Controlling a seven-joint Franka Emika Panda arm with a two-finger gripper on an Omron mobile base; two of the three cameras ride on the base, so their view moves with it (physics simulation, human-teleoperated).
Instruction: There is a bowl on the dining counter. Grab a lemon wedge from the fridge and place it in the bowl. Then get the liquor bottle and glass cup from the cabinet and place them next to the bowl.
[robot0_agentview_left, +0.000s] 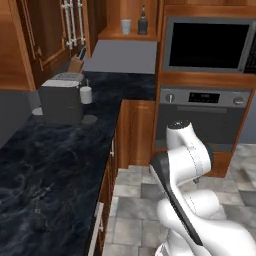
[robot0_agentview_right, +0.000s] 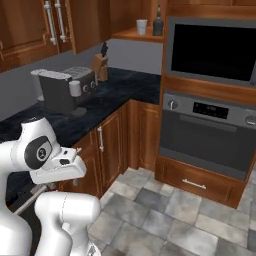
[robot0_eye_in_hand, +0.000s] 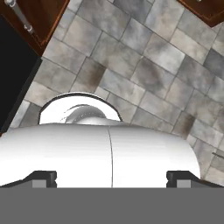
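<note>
Doorless cabinet hangs above the counter's (robot0_agentview_left: 45, 165) far end, so the bottle (robot0_agentview_left: 143, 21) and cup (robot0_agentview_left: 126, 26) sit exposed on its shelf, close together and well beyond the arm. Gripper (robot0_eye_in_hand: 111, 177), folded down toward the floor tiles for travel, has its jaws spread wide and holds nothing.

Open shelf around glass cup (robot0_agentview_left: 126, 26) and liquor bottle (robot0_agentview_left: 142, 22); coffee machine (robot0_agentview_left: 61, 98) on counter below.

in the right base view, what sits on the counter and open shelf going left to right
coffee machine → toaster → knife block → glass cup → liquor bottle
</note>
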